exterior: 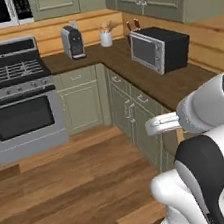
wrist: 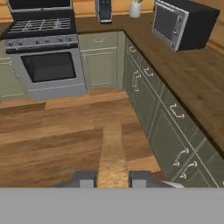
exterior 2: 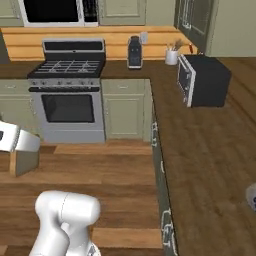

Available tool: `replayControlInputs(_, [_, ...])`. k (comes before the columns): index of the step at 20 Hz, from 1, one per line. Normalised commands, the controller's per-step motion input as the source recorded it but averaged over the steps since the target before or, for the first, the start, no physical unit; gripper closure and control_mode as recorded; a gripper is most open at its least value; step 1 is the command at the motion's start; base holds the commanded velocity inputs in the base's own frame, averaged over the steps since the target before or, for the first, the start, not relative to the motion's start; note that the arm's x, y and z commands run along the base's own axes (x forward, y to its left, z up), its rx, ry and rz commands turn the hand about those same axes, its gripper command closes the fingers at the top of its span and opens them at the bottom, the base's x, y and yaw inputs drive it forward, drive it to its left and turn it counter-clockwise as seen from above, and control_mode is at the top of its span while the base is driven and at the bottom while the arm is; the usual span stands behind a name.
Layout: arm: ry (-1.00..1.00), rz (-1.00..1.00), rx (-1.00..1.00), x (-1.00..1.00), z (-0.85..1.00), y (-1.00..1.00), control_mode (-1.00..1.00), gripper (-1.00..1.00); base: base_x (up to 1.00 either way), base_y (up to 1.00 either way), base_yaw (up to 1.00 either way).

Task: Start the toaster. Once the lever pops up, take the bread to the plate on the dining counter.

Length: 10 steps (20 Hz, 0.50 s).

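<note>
Hand (wrist: pixel 112 179) sat at the bottom centre of the hand view, its two dark fingertips pressed against the flat sides of the bread (wrist: pixel 111 155), which ran edge-on up the middle of the frame. In the right base view the slice (exterior 2: pixel 23 159) hung at the left edge, over the wooden floor (wrist: pixel 52 140) and well clear of the bench (exterior 2: pixel 210 150).

Findings on risk:
- The slice was carried over open floor; a jolt from the base or a fast swing could shake it loose, and it would land there.
- The pinch appeared to sit near one edge, so the long free end could lever the slice askew.
- No plate or dining counter was in frame; the route could not be judged, and a blind turn near the cabinets (wrist: pixel 175 127) could clip the slice.
- The toaster oven (exterior: pixel 158 49) at upper right was not the goal.
</note>
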Motion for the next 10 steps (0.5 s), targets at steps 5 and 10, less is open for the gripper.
replayControlInputs(5, [0.0,0.0,0.0,0.0,0.0,0.0,1.0,1.0,0.57,0.78,0.61])
replayControlInputs(10, [0.0,0.0,0.0,0.0,0.0,0.0,1.0,1.0,0.49,0.83,0.63])
